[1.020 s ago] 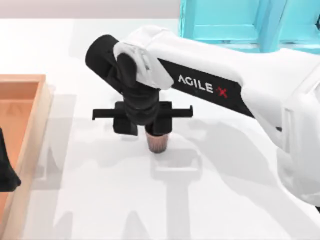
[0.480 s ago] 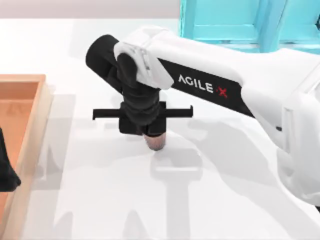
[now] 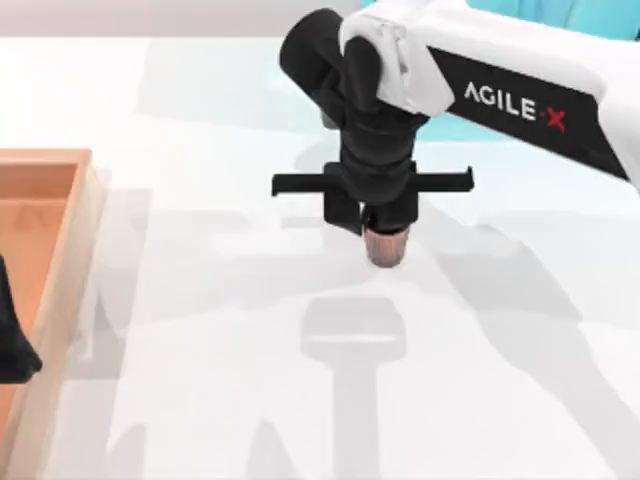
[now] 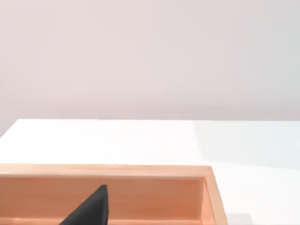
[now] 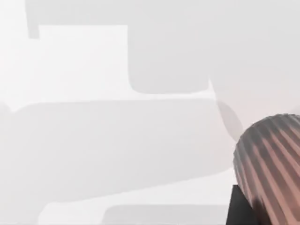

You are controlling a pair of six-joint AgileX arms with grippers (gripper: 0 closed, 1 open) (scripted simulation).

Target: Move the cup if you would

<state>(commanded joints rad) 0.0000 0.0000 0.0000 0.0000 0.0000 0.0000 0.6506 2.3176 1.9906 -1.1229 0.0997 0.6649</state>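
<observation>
The cup (image 3: 386, 246) is a small reddish-brown ribbed tumbler. It hangs under my right gripper (image 3: 383, 226), which is shut on its upper part above the middle of the white table; its shadow lies lower on the tabletop, apart from it. In the right wrist view the cup's ribbed side (image 5: 274, 159) sits close against a dark finger (image 5: 240, 207). My left arm is parked at the table's left edge over the wooden tray, with its gripper (image 3: 10, 335) showing as a dark shape.
A shallow wooden tray (image 3: 60, 250) stands along the left side of the table, its rim (image 4: 140, 171) also in the left wrist view. Cyan furniture (image 3: 575, 12) stands behind the table at the back right.
My right gripper has lifted the cup off the table and carried it to the right and toward the back. The left arm has not moved.
</observation>
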